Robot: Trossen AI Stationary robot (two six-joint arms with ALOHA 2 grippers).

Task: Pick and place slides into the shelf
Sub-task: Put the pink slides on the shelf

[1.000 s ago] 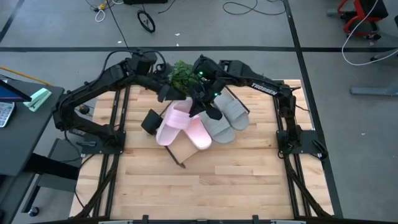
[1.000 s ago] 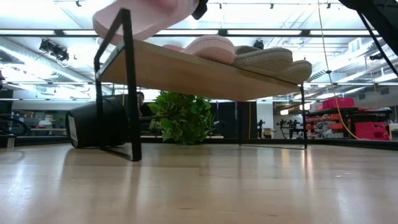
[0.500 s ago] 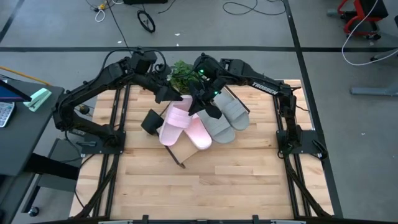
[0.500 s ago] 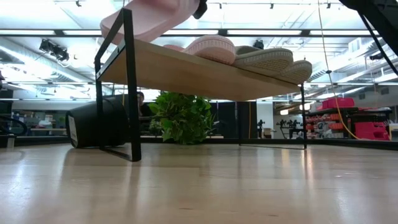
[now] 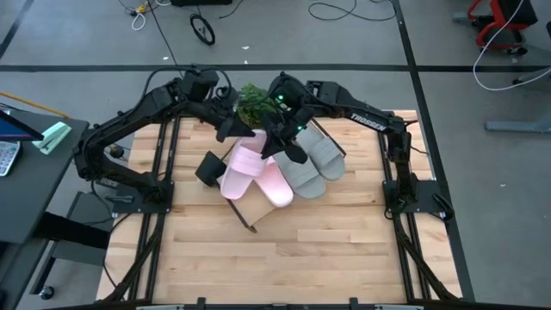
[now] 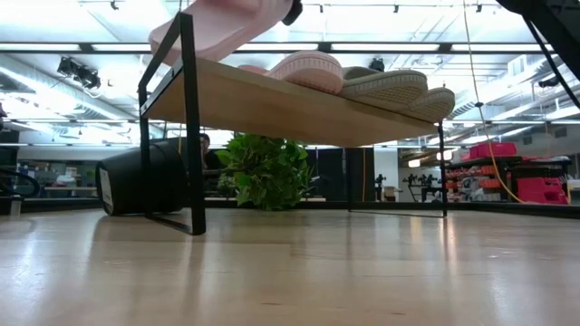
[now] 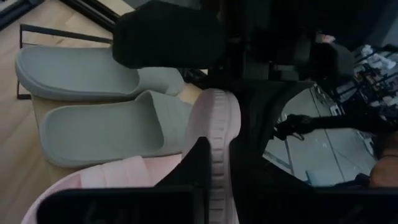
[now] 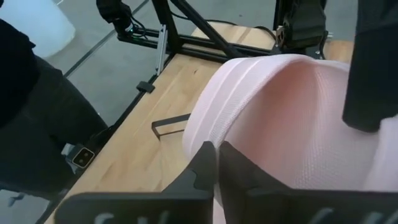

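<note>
The wooden shelf [image 5: 258, 205] on its black frame [image 6: 190, 127] carries two grey slides [image 5: 312, 165] and a pink slide [image 5: 275, 182], resting on their soles. A second pink slide [image 5: 240, 169] lies tilted over the shelf's left end [image 6: 213, 23]. My left gripper [image 5: 237, 131] and my right gripper [image 5: 277, 145] are both shut on this slide, beside the green plant [image 5: 252, 101]. My left gripper pinches the ridged edge [image 7: 219, 140] of the tilted pink slide at its far end between its two fingers, coming from the table's far left. The slide slants with that end raised. My right gripper holds the same slide by its strap. It comes from the far right. The gripper itself hides how far back the foam reaches.
A black cylinder [image 5: 209, 167] lies on the table just left of the shelf [image 6: 140, 178]. The plant [image 6: 265, 170] stands behind the shelf. Bare tabletop [image 5: 284, 258] stretches toward the near edge.
The tilted pink slide has shifted a little toward the other slides and now sits slightly farther over the shelf's left end. My left gripper has stayed at its far end, my right at its strap.
</note>
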